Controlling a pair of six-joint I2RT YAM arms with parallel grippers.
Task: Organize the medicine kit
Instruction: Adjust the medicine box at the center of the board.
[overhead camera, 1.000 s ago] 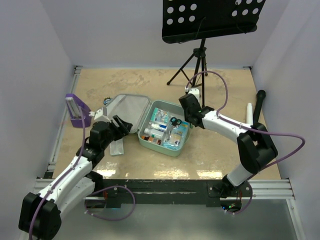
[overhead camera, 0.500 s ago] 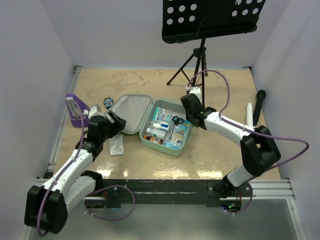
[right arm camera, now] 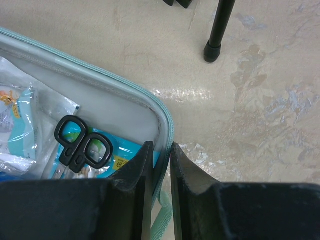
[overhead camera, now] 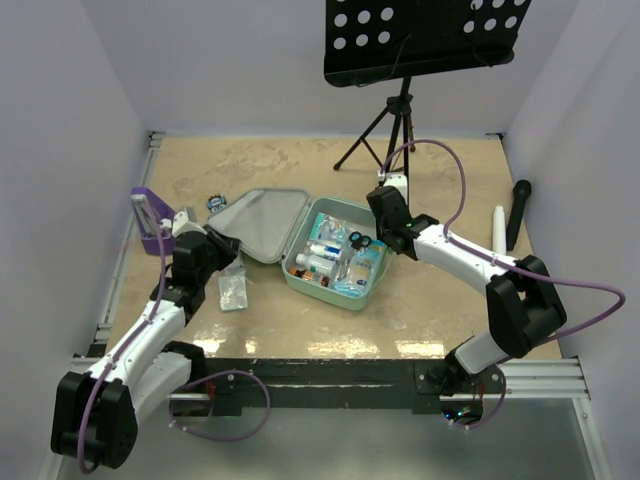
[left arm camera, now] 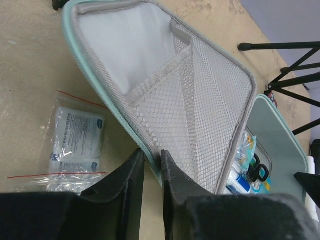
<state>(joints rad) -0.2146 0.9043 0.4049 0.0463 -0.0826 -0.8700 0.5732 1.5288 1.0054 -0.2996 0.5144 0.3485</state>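
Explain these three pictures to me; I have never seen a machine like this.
These are two robot arms bolted to the near edge of a table. One picture looks down from above. The other two come from a small camera on each wrist, so the dark prongs at the bottom are that arm's own tool. On the table lies an open mint-green medicine kit with scissors and packets inside. Beside it lie a clear bag of sachets and a small purple stand. A black music stand is at the back. The left tool pinches the edge of the kit's mesh-lined lid. The right tool pinches the rim of the kit's base.
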